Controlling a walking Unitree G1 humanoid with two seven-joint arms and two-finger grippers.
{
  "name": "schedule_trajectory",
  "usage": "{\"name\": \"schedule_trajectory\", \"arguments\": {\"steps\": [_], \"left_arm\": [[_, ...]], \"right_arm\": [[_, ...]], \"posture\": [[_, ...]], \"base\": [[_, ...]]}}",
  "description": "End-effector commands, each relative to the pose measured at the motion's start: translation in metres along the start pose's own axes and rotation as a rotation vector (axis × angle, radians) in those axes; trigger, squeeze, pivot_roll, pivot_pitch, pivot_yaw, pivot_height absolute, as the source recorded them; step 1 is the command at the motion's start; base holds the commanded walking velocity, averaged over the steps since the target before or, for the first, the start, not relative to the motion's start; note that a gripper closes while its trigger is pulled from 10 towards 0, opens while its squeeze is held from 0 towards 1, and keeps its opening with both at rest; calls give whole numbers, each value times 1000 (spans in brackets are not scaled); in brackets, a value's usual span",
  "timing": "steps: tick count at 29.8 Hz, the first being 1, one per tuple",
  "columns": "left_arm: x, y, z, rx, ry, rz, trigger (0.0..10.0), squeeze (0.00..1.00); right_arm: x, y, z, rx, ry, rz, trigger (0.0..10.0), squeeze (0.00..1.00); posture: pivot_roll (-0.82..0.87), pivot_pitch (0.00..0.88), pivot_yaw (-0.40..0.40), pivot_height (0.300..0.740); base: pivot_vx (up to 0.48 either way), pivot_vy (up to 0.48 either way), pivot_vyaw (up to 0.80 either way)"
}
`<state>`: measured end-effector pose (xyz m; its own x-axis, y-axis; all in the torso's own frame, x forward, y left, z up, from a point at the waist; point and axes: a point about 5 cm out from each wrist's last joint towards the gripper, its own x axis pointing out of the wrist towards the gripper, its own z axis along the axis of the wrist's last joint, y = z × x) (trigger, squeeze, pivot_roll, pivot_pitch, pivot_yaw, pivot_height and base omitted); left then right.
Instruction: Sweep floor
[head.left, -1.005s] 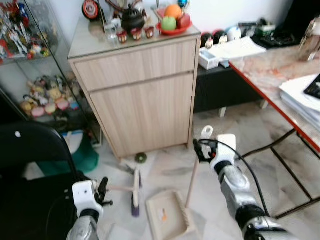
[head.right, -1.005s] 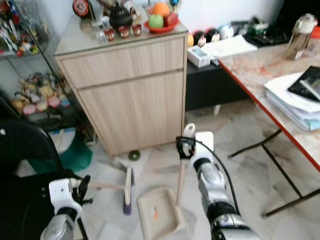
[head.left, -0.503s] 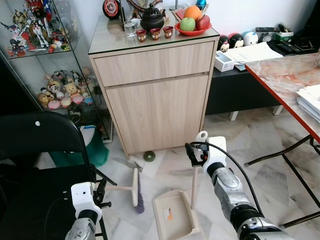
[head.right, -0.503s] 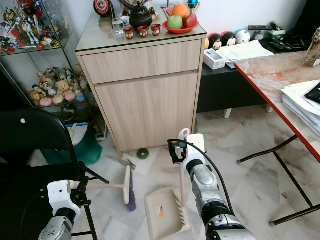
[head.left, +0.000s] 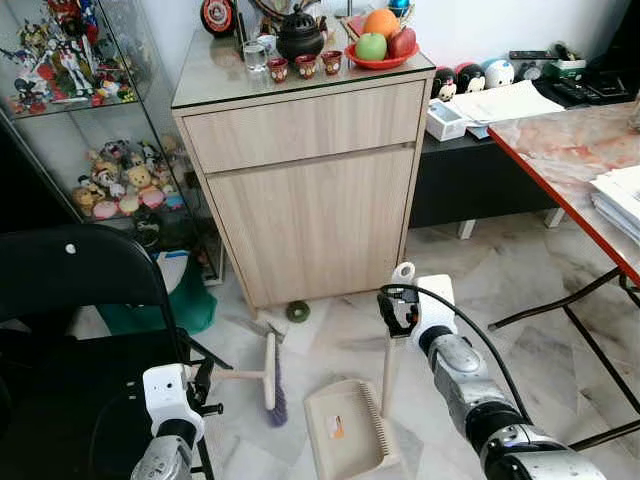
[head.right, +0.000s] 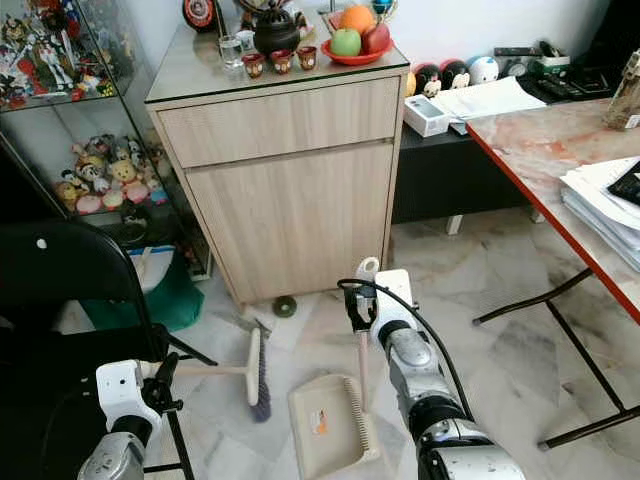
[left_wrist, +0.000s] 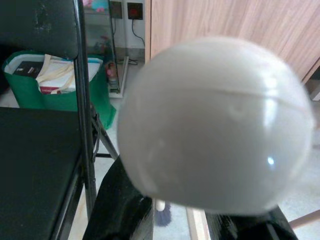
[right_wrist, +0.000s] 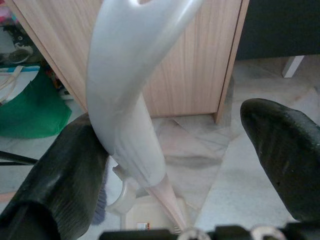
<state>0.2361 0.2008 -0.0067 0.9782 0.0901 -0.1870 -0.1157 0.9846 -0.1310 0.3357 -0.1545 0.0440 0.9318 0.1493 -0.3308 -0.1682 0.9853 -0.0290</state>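
Observation:
A short broom (head.left: 271, 373) lies on the marble floor, purple bristles down, its pale handle running back to my left gripper (head.left: 204, 386), which is shut on the handle's rounded white end (left_wrist: 215, 125). The beige dustpan (head.left: 343, 437) sits on the floor to its right with its long handle (head.left: 389, 365) upright. My right gripper (head.left: 394, 309) is up at the top of that handle. In the right wrist view the white handle top (right_wrist: 125, 100) leans on one finger (right_wrist: 55, 180) while the other finger (right_wrist: 285, 150) stands well apart. A green round scrap (head.left: 297, 312) lies by the cabinet foot.
A wooden cabinet (head.left: 310, 190) stands straight ahead, with a glass display case (head.left: 90, 140) to its left. A black folding chair (head.left: 80, 340) is close at my left, beside a green bag (head.left: 190, 300). A red-edged table (head.left: 570, 170) with metal legs is on the right.
The camera has swung and steadied, so the cabinet now sits nearer the centre. Both grippers, the broom and the dustpan keep the same places relative to each other.

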Motion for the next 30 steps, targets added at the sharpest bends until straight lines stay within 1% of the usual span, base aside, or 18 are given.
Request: {"name": "schedule_trajectory", "arguments": {"steps": [1,10,17,18,20,24,27,30], "left_arm": [[-6,3,-9,17,52,4,10000,0],[-7,5,-9,26,52,4,10000,0],[-8,7,-9,35,52,5,10000,0],[-8,7,-9,37,51,5,10000,0],[-8,8,-9,39,51,6,10000,0],[-9,7,-9,42,51,3,10000,0],[-9,6,-10,43,52,1,10000,0],[-11,5,-11,44,50,0,10000,0]], "right_arm": [[3,3,5,-4,4,5,10000,0],[5,2,8,-22,15,2,10000,0],[4,3,4,-29,37,8,10000,0],[4,4,3,-33,38,11,10000,0],[5,6,4,-86,37,30,10000,0],[5,8,6,-111,28,51,10000,0],[5,7,7,-113,28,47,10000,0],[6,6,8,-137,21,47,10000,0]], "posture": [[-278,56,96,740],[-268,60,104,740],[-260,66,110,740],[-259,67,111,740],[-260,69,113,740],[-256,76,114,740],[-253,80,114,740],[-247,88,115,740]], "base": [[0,0,0],[0,0,0],[0,0,0],[0,0,0],[0,0,0],[0,0,0],[0,0,0],[0,0,0]]}}
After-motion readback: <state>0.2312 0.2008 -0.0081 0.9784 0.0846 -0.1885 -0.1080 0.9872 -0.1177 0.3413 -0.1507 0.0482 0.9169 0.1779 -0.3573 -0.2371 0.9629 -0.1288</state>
